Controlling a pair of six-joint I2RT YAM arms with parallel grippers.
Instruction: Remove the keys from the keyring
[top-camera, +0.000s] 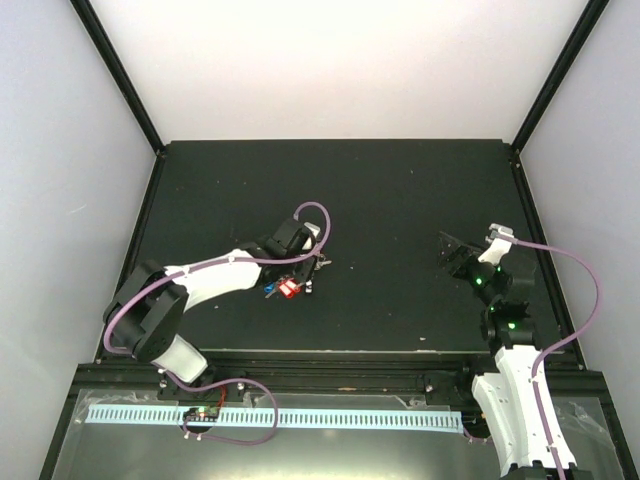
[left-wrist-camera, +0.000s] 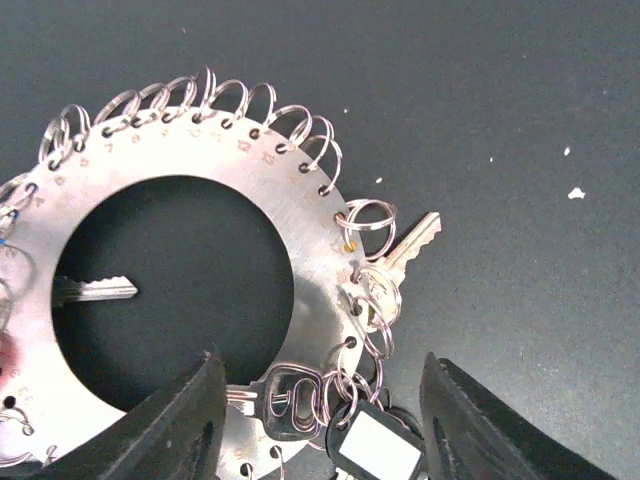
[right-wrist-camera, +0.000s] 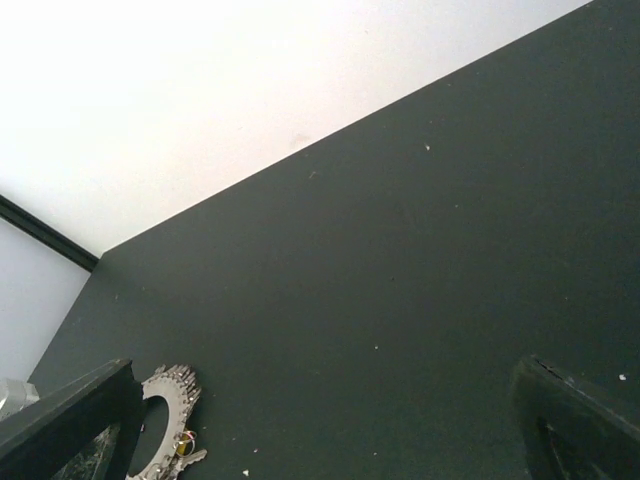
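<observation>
The keyring (left-wrist-camera: 300, 210) is a flat silvery disc with a wide hole and numbered holes round its rim, each holding a small split ring. It lies on the black mat under my left gripper (top-camera: 300, 262). A few keys hang from it: a bare silver key (left-wrist-camera: 412, 243), a black-headed key (left-wrist-camera: 285, 400), a key tip (left-wrist-camera: 95, 290) in the hole, and a black tag with a white label (left-wrist-camera: 375, 450). My left gripper (left-wrist-camera: 325, 365) is open, its fingers either side of the black-headed key and tag. My right gripper (top-camera: 458, 255) is open and empty, far to the right.
Red and blue key heads (top-camera: 285, 289) show beside the left wrist. The keyring also shows small in the right wrist view (right-wrist-camera: 165, 420), beside the left finger (right-wrist-camera: 70, 420). White walls and black posts bound the mat (top-camera: 400, 200). Small white specks (left-wrist-camera: 577, 192) lie on it.
</observation>
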